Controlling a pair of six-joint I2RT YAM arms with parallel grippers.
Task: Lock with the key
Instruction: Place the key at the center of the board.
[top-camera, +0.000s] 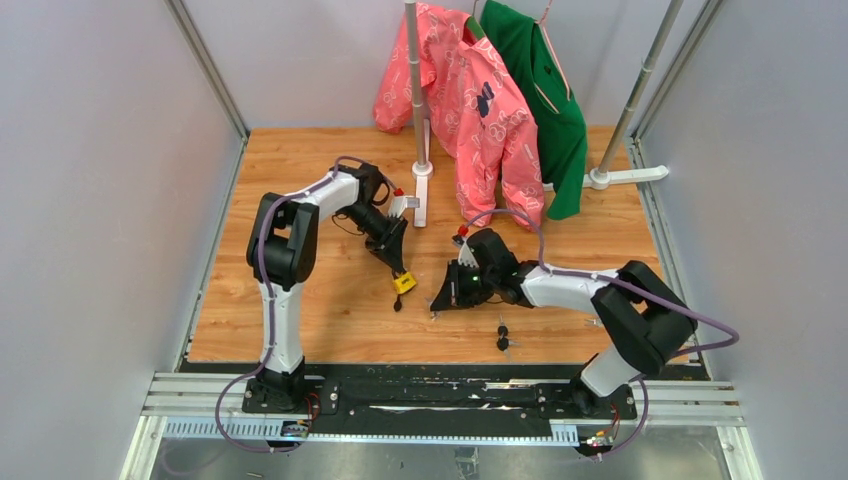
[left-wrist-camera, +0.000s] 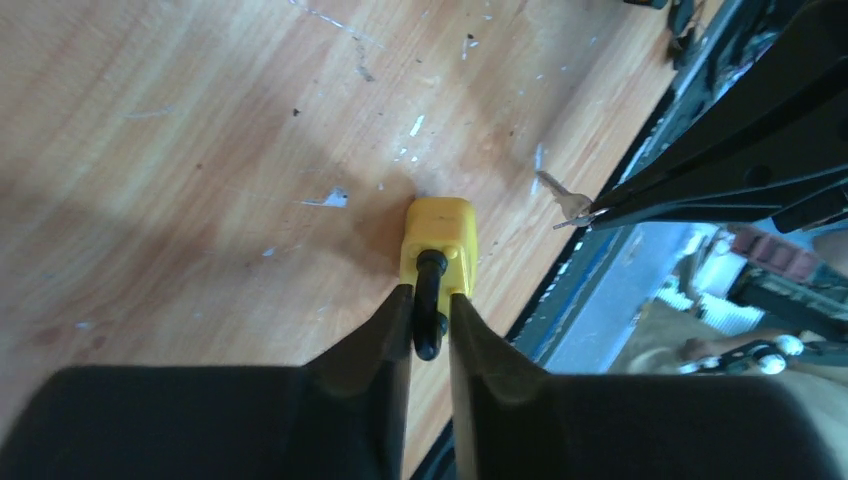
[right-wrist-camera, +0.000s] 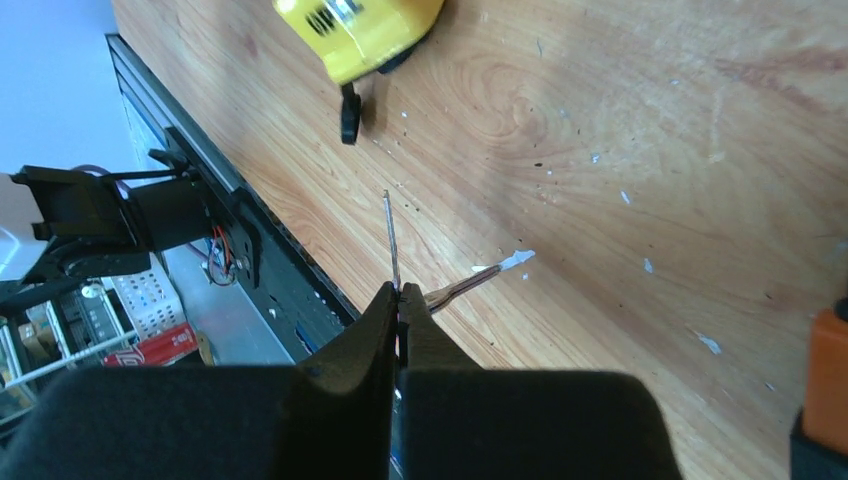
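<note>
**Yellow padlock** (left-wrist-camera: 440, 238): lies on the wooden table (top-camera: 330, 320), centre front. Its black shackle (left-wrist-camera: 429, 318) is pinched between the nearly closed fingers of the left gripper (left-wrist-camera: 430, 298).

**Key** (right-wrist-camera: 391, 238): clamped in the tightly closed right gripper (right-wrist-camera: 400, 292). The blade is edge-on and aims at the padlock, but stays apart from it, with bare wood between. A second key (right-wrist-camera: 468, 286) splays out beside it.

**Surroundings**: black-headed spare keys (top-camera: 503, 336) lie near the right arm. A pink jacket (top-camera: 470, 110) and a green garment (top-camera: 545, 100) hang at the rear.

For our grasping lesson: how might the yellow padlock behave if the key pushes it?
Pinched only by its thin shackle in the left claw, the yellow padlock may pivot. Its blocky body looks rigid, probably heavy for size.
</note>
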